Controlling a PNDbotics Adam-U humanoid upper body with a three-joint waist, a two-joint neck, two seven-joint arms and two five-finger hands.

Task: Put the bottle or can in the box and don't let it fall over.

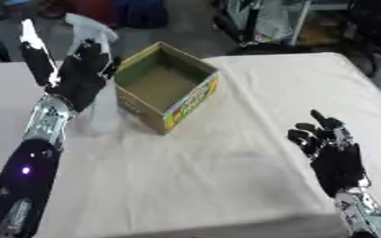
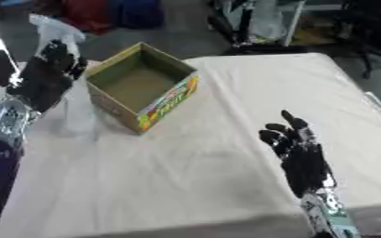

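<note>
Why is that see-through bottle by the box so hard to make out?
Left eye view: the clear bottle is blurred and pale against the white table, half hidden by the left hand. Right eye view: the same softness; only the box shows strong colour.

Left hand [image 1: 78, 74] raised at upper left, fingers curled in a grasp; right hand [image 1: 332, 151] idle lower right, fingers relaxed, pointing up.

Bottle [image 1: 102, 100] left of box [image 1: 166, 86] (touching?), held in left hand; box on table [image 1: 251, 153]
</note>
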